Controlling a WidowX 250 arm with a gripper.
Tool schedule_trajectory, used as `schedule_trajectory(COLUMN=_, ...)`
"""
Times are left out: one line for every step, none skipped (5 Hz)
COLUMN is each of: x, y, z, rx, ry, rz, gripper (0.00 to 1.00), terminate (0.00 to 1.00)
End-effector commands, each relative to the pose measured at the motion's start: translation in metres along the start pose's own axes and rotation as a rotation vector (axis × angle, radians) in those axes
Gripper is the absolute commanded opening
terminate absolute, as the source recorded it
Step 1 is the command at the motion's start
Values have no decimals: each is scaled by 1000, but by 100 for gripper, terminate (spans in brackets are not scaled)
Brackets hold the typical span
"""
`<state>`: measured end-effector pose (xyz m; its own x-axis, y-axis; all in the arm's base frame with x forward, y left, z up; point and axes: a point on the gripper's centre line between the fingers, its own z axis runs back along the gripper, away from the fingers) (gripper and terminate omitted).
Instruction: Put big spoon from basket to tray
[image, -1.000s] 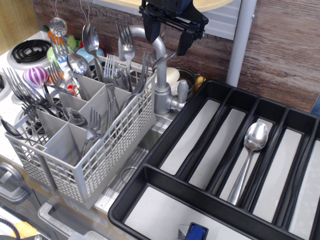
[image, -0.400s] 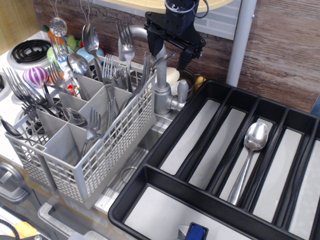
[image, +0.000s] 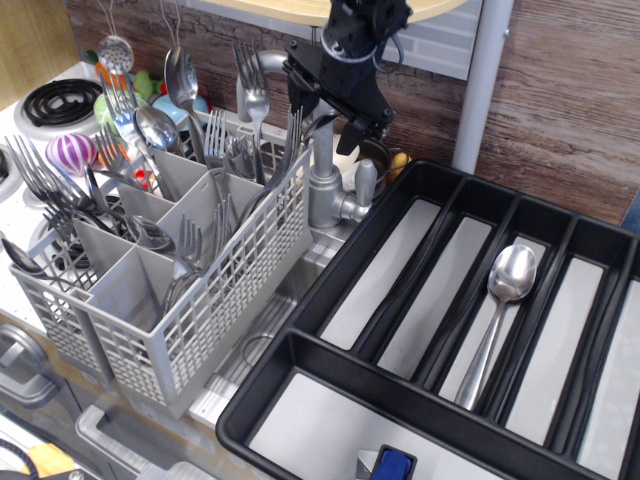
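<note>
The light grey basket (image: 215, 300) stands at the left, full of forks and spoons. Two big spoons stand bowl-up in its back compartments, one tall (image: 181, 78) and one lower (image: 156, 127). Another big spoon (image: 499, 318) lies in a long compartment of the black tray (image: 330, 262) at the right. My gripper (image: 323, 118) is open and empty. It hangs tilted over the faucet, just beyond the basket's far right corner, near the upright forks (image: 252, 95).
A grey metal faucet (image: 325, 180) rises between basket and tray, right under the gripper. Toy food and a bowl (image: 345, 152) sit behind it. A stove burner (image: 55, 100) lies at the far left. A grey post (image: 480, 80) stands behind the tray.
The gripper has come down, and it has tilted. Nothing in the basket or tray has moved.
</note>
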<state>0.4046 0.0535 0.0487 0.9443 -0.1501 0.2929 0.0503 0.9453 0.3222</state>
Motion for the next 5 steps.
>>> schedule_trajectory(x=7, y=9, z=5, rx=23, ry=-43, rz=39, gripper=0, terminate=0)
schedule_trajectory(x=9, y=5, z=14, rx=55, ry=-39, rz=44, gripper=0, terminate=0)
schedule_trajectory(x=10, y=5, z=47, rx=115, ry=7, rz=42, gripper=0, terminate=0)
schedule_trajectory(x=9, y=3, z=95, rx=183, ry=15, rz=24, gripper=0, terminate=0)
schedule_trajectory(x=17, y=-3, z=129, rx=115, ry=-69, rz=-93, gripper=0, terminate=0)
